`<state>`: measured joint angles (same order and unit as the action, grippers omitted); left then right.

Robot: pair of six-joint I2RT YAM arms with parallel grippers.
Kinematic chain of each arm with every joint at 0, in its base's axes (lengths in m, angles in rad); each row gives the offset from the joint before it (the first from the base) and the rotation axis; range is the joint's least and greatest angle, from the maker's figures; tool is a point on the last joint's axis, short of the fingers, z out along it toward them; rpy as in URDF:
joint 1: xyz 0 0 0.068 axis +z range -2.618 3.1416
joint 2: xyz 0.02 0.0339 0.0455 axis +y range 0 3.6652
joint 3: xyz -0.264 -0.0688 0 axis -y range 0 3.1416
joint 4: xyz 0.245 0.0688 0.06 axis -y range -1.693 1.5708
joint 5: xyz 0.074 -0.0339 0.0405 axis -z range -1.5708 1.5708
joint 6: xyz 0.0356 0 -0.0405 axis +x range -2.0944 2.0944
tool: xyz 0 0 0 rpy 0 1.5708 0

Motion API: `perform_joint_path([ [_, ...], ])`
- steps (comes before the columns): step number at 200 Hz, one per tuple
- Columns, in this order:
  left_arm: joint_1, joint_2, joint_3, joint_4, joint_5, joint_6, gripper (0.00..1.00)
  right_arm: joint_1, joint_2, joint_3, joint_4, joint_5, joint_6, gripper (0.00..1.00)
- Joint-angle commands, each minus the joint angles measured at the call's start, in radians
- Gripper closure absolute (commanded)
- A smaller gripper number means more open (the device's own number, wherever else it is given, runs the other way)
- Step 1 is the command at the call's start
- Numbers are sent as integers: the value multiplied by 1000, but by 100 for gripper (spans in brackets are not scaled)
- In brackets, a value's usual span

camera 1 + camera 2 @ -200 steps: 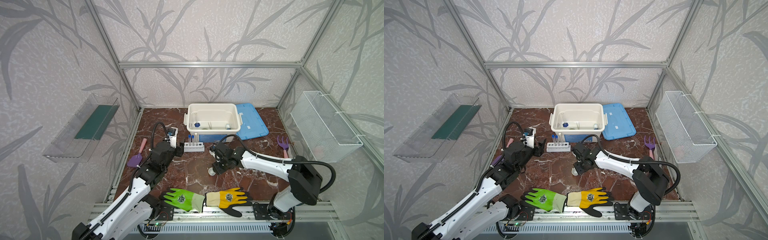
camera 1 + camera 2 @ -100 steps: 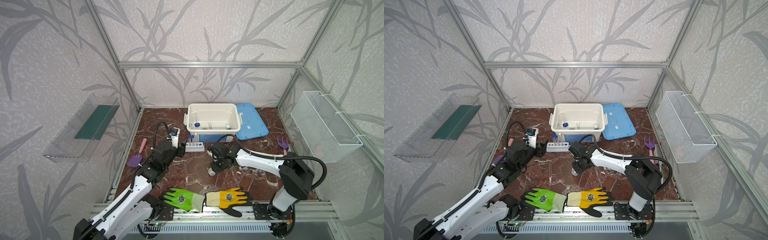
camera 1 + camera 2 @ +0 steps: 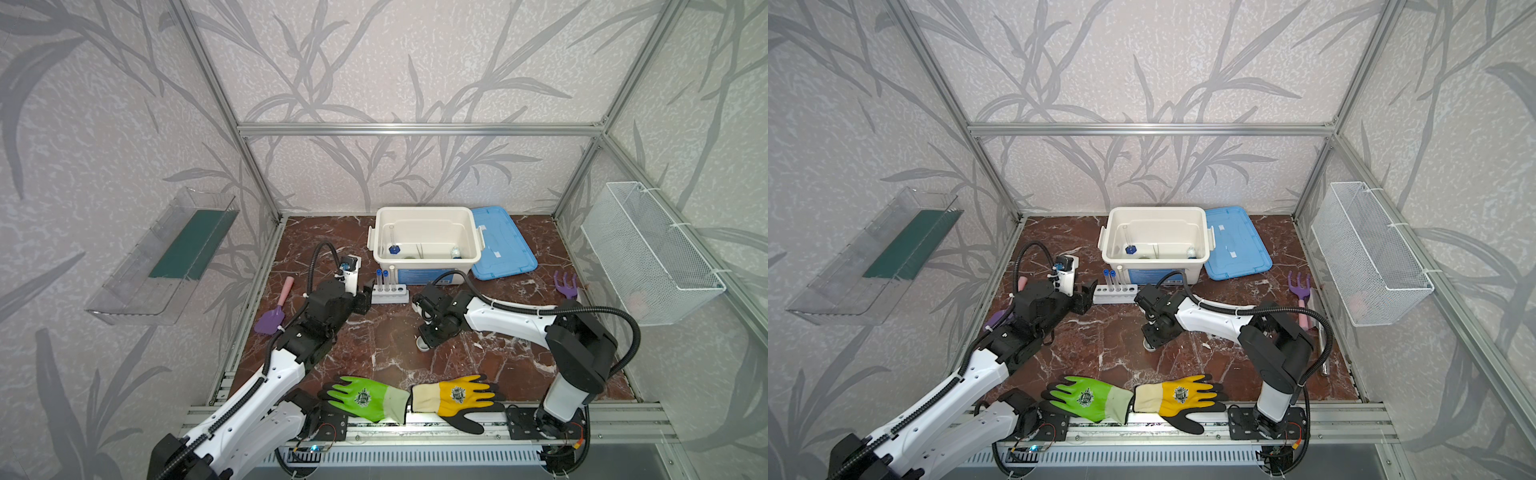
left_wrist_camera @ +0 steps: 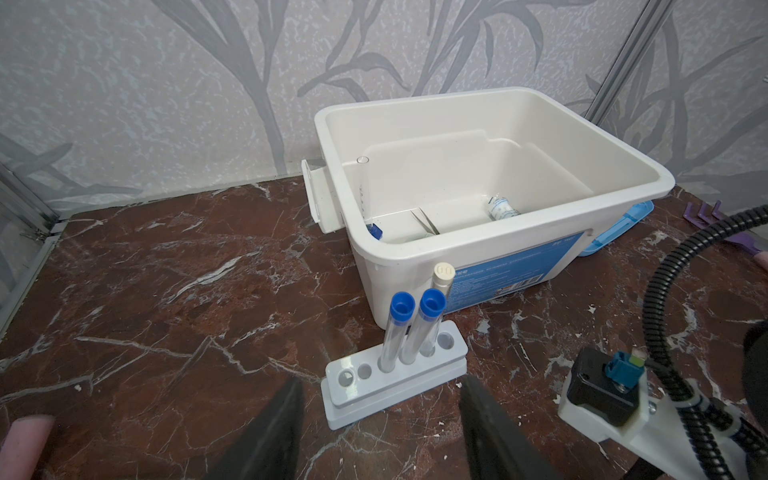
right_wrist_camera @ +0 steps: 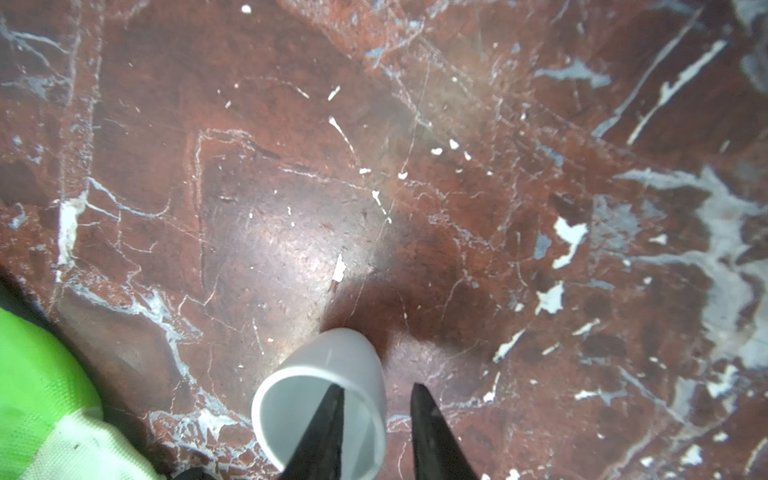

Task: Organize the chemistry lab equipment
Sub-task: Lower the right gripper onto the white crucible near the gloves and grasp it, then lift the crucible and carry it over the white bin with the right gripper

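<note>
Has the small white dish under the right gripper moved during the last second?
No. In a top view the small white dish sits at the same spot on the marble floor, just as far from the yellow glove as before.

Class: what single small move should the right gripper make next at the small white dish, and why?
Probably close the right gripper on the wall of the small white dish: one finger is inside the rim, the other outside with a gap, so nothing is pinched yet.
</note>
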<state>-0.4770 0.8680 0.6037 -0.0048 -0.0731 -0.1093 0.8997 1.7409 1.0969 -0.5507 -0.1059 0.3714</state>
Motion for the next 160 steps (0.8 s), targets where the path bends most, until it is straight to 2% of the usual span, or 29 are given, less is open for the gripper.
perform_joint_path([
  [1,5,2,33,5,5,-12,39,7,13,28,-20,-8,4,75],
  [31,6,12,34,6,8,-13,39,7,11,39,-31,-3,-3,82],
  [80,8,24,36,6,20,-17,39,6,18,59,-56,-5,-15,89],
  [133,10,28,42,-3,25,-13,40,6,20,68,-72,-6,-20,92],
  [160,11,32,47,-7,31,-12,40,0,18,128,-144,-2,-58,94],
])
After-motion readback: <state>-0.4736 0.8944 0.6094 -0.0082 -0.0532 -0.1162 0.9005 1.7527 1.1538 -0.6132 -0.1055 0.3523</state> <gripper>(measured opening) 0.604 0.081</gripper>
